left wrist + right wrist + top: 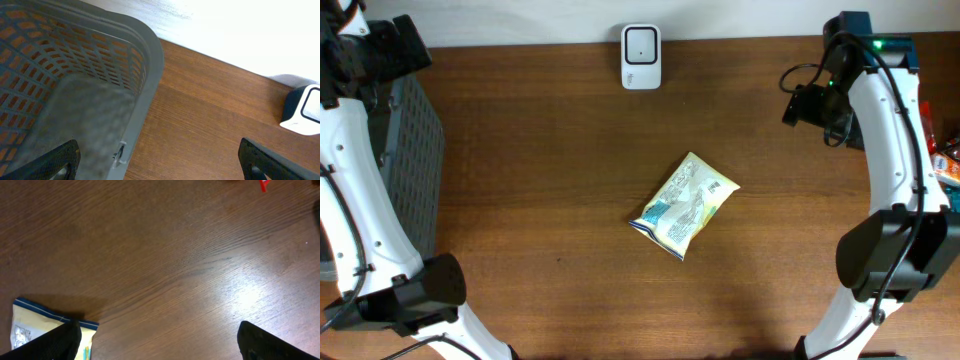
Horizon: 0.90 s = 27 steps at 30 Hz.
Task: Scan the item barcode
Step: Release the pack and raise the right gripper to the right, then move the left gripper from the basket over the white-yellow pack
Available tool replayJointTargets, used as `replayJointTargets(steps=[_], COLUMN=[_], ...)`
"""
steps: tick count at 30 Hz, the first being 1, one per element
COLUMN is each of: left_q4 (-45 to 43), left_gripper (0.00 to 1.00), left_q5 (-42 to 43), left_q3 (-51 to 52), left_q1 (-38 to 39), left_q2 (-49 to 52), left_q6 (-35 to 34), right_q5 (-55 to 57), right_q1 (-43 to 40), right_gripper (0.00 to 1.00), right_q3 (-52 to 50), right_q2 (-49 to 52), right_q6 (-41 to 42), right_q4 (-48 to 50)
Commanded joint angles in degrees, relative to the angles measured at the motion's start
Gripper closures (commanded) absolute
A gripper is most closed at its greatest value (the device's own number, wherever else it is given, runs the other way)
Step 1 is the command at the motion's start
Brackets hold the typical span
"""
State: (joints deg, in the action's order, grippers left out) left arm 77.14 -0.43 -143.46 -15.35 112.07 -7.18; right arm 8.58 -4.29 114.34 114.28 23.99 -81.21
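- The brown wooden bench [560, 150] fills the overhead view, with a white wall strip along its far edge.
- A grey perforated basket [415, 160] stands at the left side of the bench. The wrist view on that side looks down on its rounded corner and slotted wall.
- The left arm [350, 200] runs from the near left corner up to the far left, ending above the basket's far end.
- The right arm [895, 150] rises along the right side and bends in toward the far right part of the bench.
- The snack packet [684, 205], pale yellow with blue and white print, lies flat near the middle of the bench. It is set at a slant, one end pointing far-right, and nothing holds it.
- In the right wrist view one blue-edged end of the packet shows at the lower left corner, partly behind a dark finger [55, 342].
- The white scanner [641, 56] stands at the far edge, middle of the bench, well apart from the packet.
- The left hand [167, 167] has its fingers spread wide over the basket rim and bare wood, with nothing between them.
- The right hand [160, 347] also has its fingers spread wide, with only bare wood between them.
- Some colourful items [948, 150] show at the right edge, too cut off to tell what they are.
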Motion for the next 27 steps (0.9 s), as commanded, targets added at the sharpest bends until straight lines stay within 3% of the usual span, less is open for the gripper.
replayJointTargets(steps=[1, 2, 6, 10, 12, 16, 21, 25, 27], left_q4=[1.66, 6.4, 9.57, 12.83, 17.42, 19.58, 19.39, 18.73, 18.03], left_gripper=[0.01, 0.01, 0.01, 0.01, 0.01, 0.01, 0.01, 0.01, 0.01], left_q5=[8.83, 14.64, 38.12, 44.35, 42.23, 30.45, 21.57, 5.33, 2.27], left_q3=[-0.04, -0.04, -0.04, -0.04, -0.02, 0.09, 4.59, 12.09, 16.61], left_q1=[-0.2, -0.2, -0.2, 2.01, 6.01, 14.53, 25.97, 32.48, 34.01], left_q2=[-0.46, -0.46, -0.46, -0.44, -0.31, 0.26, 0.48, 0.48, 0.48], left_q6=[-0.55, -0.76, -3.5, -1.27, 3.17, 3.37, 3.32, -6.43, -9.6], right_q5=[0.94, 0.94, 0.94, 0.94, 0.94, 0.94, 0.94, 0.94, 0.94], right_q1=[-0.61, -0.61, -0.61, -0.61, -0.61, -0.61, -0.61, -0.61, -0.61], right_gripper=[0.01, 0.01, 0.01, 0.01, 0.01, 0.01, 0.01, 0.01, 0.01], right_q3=[0.96, 0.94, 0.96, 0.96, 0.96, 0.96, 0.94, 0.96, 0.96], right_q2=[-0.61, -0.61, -0.61, -0.61, -0.61, -0.61, -0.61, -0.61, -0.61], right_q6=[0.35, 0.35, 0.33, 0.35, 0.35, 0.35, 0.35, 0.35, 0.35], right_q4=[0.0, 0.0, 0.0, 0.0, 0.0, 0.0, 0.0, 0.0, 0.0])
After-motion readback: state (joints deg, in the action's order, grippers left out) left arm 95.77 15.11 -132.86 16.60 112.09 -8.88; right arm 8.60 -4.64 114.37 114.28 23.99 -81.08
